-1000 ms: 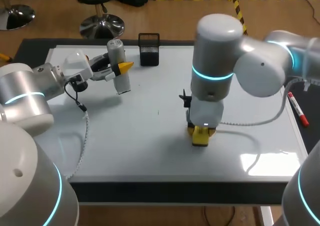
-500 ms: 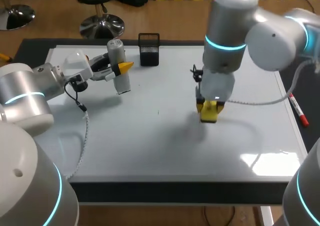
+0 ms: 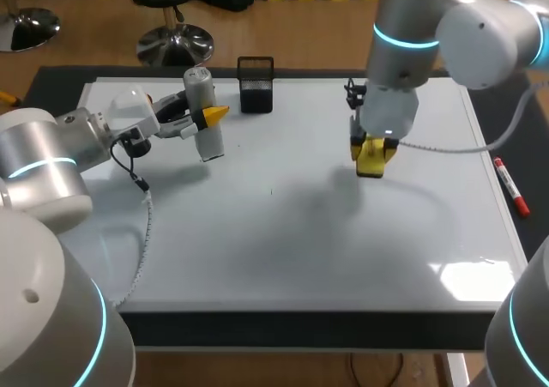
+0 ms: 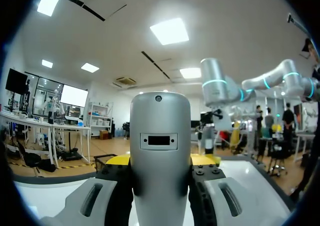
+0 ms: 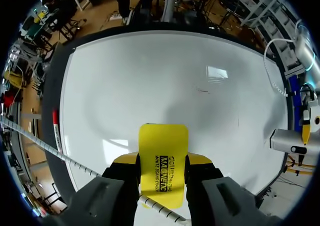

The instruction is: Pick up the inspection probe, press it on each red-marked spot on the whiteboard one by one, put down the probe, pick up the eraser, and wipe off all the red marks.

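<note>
The grey inspection probe (image 3: 200,112) hangs tilted above the whiteboard's (image 3: 257,241) far left part, and my left gripper (image 3: 208,116) is shut on it. In the left wrist view the probe (image 4: 160,146) stands upright between the yellow-tipped fingers (image 4: 116,160). Over the board's far right part my right gripper (image 3: 371,149) is shut on the yellow eraser (image 3: 371,160). The right wrist view has the eraser (image 5: 163,171) clamped between both fingers, the whiteboard (image 5: 150,85) ahead of it. A faint red mark (image 5: 202,90) shows on the board ahead of the eraser.
A black mesh pen holder (image 3: 256,84) stands at the board's far edge, beside the probe. A red marker (image 3: 508,185) lies on the table just off the board's right edge, and it also shows in the right wrist view (image 5: 56,131).
My right arm has carried the eraser from the board's middle towards the far right. The left arm and the probe have not moved.
</note>
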Tool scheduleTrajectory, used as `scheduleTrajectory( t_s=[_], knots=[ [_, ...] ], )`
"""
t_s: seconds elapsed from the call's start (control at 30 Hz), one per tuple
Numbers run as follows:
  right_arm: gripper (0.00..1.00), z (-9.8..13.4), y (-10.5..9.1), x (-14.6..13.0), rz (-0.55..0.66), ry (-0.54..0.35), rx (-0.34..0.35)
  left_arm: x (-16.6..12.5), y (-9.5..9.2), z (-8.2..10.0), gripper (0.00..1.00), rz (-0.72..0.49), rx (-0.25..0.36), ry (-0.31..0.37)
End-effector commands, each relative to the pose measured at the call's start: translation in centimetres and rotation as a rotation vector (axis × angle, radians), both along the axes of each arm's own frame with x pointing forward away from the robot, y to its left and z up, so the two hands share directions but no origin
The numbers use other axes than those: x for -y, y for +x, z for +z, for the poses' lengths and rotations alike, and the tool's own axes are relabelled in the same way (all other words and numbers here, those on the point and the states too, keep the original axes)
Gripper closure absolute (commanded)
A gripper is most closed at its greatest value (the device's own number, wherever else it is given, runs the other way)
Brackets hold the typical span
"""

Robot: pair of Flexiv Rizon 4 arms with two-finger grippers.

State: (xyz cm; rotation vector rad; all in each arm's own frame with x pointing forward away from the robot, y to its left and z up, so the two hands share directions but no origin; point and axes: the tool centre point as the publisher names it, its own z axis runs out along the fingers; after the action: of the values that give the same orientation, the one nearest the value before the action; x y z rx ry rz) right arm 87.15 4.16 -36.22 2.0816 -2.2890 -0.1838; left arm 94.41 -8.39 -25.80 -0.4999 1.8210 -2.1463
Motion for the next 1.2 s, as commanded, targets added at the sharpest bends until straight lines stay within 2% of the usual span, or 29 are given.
scheduleTrajectory(
  t_s=[0.03,0.47,0.9,1.2],
  knots=[
    [1.0,0.3,2.3,-0.3,0.013,-0.017,-0.029,0.1,0.0,0.0,1.0,0.004,0.002,-0.001],
    [1.0,0.3,8.0,-1.2,0.015,-0.027,-0.04,0.1,0.0,0.0,1.0,0.004,0.002,-0.001],
    [1.0,-0.9,12.2,-4.3,0.062,-0.019,-0.056,0.1,0.0,0.0,1.0,0.004,0.002,-0.001],
    [1.0,-1.8,15.2,-5.3,0.082,-0.023,-0.069,0.1,0.0,0.0,1.0,0.004,0.002,-0.001]
  ],
)
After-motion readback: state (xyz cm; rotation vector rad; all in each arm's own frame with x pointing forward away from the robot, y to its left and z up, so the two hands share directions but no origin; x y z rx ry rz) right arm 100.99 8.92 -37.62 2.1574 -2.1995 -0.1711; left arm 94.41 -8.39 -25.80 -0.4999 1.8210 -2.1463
